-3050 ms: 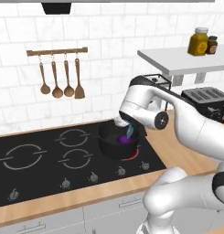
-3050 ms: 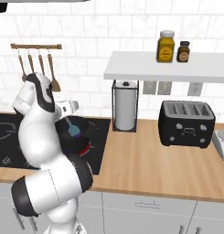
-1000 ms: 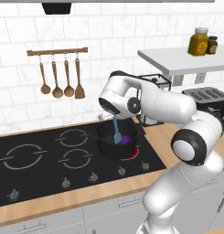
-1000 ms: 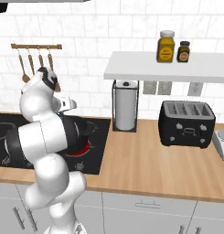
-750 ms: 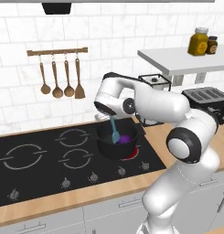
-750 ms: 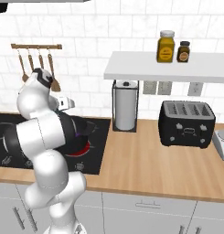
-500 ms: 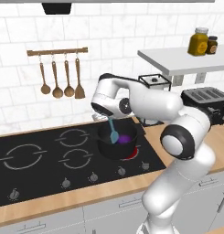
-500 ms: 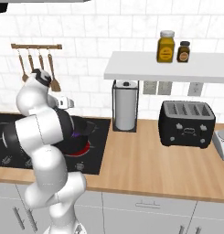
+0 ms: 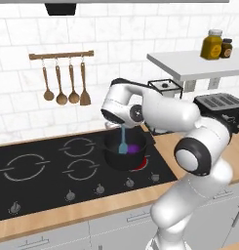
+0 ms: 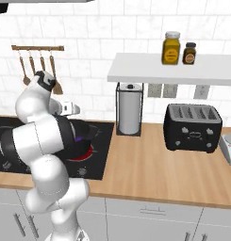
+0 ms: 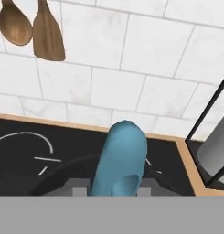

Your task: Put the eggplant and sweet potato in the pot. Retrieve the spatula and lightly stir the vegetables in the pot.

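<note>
Since a second ago: my hand has barely moved over the pot (image 9: pixel 125 155) — the base cameras have not shifted.
Left base view: my gripper (image 9: pixel 122 125) is clamped on the spatula (image 9: pixel 122 142), which hangs blade-down into the pot beside the eggplant (image 9: pixel 135 148); sweet potato hard to make out. Free hob lies to the left.
Right base view: my arm hides most of the pot; only a purple sliver peeks past it.
Hand view: the spatula's blue handle rises close up, blurred; wooden spoons (image 11: pixel 15 23) are cut off at the top edge.
</note>
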